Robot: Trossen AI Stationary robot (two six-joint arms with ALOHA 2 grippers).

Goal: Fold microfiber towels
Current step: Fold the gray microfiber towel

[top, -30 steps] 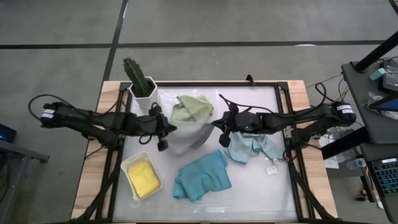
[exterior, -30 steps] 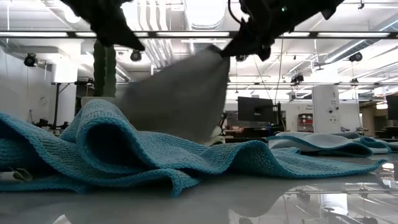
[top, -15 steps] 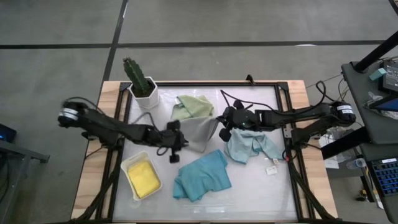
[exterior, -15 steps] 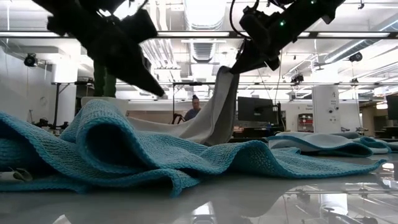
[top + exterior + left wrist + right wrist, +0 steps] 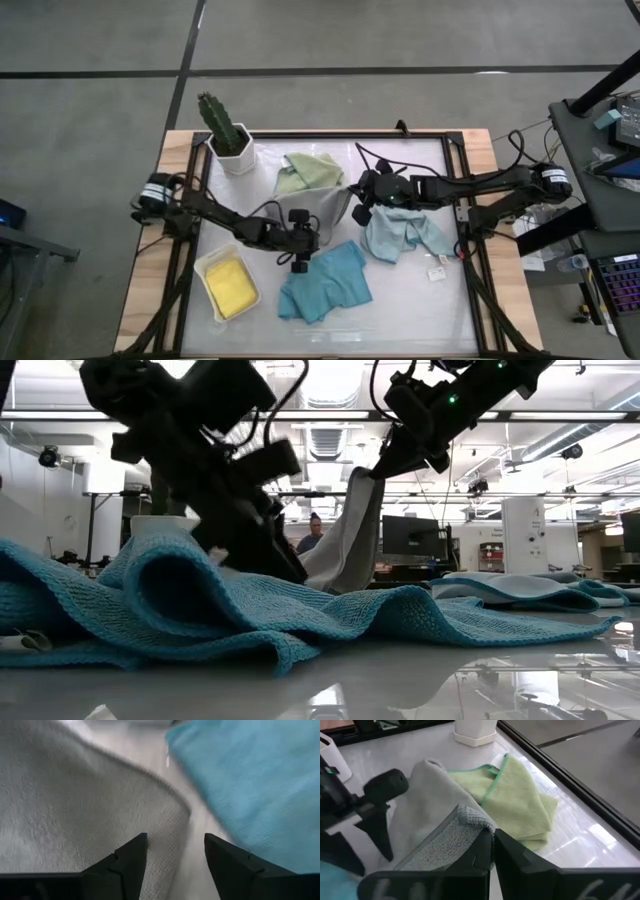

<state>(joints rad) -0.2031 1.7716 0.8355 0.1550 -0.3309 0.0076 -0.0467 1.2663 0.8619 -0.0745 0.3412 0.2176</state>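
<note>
Grey towel [image 5: 322, 212] near the middle of the desk [image 5: 420, 310], one edge lifted and pinched in the right hand [image 5: 358, 205], fingers pressed together on the cloth; the rest sloping down toward the left hand [image 5: 297, 262]. Seen from the right wrist, same grey towel [image 5: 427, 820] clamped between the two dark fingers [image 5: 485, 852], draping away toward the far arm. Left hand spread, fingers apart over the towel's low corner [image 5: 100, 820], not gripping it; in the left wrist view one finger [image 5: 131, 857] over the grey cloth, the other [image 5: 227, 857] over the bare strip between the grey and the teal towel [image 5: 250, 780]. In the low view, grey towel [image 5: 350, 540] hanging from the right hand [image 5: 385, 465] above, the left hand [image 5: 285, 565] down just behind the teal folds [image 5: 250, 610].

Sage green towel [image 5: 308, 172] touching the grey one on its far side, crumpled. Teal towel [image 5: 325, 283] just beside the left hand, rumpled. Pale blue towel [image 5: 405, 236] bunched just beside the right hand. Yellow towel [image 5: 230, 285] folded inside the white tray [image 5: 208, 266], near the left arm. Potted cactus [image 5: 228, 130] at the far left corner of the desk.
</note>
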